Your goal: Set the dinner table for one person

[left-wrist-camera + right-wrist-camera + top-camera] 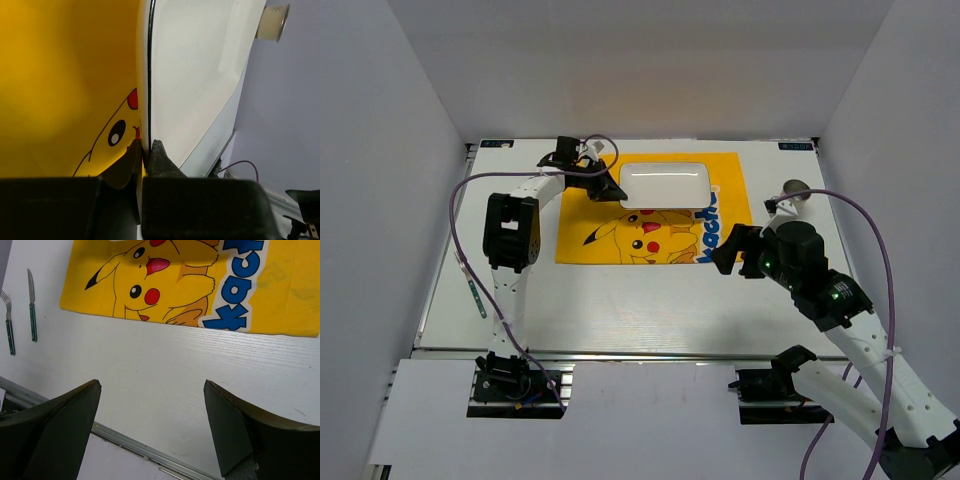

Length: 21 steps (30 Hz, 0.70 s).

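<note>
The white rectangular plate (pixel 663 185) is held just above the yellow cartoon placemat (pixel 730 185) at the back of the white dinner table (pixel 620 300). My left gripper (pixel 607 186) is shut on the plate's left rim. In the left wrist view the two fingers (pixel 159 159) pinch the plate's edge (pixel 195 75) over the placemat (pixel 60 75). My right gripper (pixel 723 255) is open and empty, hovering by the placemat's near right corner. In the right wrist view it (pixel 150 385) hangs over bare table (pixel 165 370) just in front of the placemat (pixel 280 295).
A fork (pixel 8 320) and a knife (pixel 31 305) with green handles lie side by side near the table's left edge (pixel 476 296). A small cup (pixel 795 189) stands right of the placemat; it also shows in the left wrist view (pixel 272 22). White walls enclose three sides.
</note>
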{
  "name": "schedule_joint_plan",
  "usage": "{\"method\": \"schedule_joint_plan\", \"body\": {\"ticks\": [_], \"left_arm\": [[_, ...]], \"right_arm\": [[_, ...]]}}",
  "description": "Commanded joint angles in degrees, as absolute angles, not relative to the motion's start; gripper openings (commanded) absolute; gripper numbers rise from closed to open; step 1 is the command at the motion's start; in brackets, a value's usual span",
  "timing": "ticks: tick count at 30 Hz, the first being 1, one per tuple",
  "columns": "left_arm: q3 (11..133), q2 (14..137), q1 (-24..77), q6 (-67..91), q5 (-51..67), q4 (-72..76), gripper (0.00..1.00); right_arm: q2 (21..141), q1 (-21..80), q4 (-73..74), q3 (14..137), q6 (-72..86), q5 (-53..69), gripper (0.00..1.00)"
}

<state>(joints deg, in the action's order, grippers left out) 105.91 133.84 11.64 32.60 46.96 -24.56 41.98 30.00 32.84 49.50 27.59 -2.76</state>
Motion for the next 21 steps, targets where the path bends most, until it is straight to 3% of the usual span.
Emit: {"method": "schedule_joint_plan", "body": {"ticks": [1, 21], "left_arm": [[110.04, 131.48, 11.78, 31.73, 61.61, -20.82, 0.00], [107.40, 135.35, 11.25, 31.29, 59.33, -19.95, 0.00]], "right_arm": [[41.66, 29.79, 31.02, 48.87, 26.46, -1.58, 0.89], [40.69, 29.88, 30.06, 47.02, 26.10, -0.62, 0.89]]}}
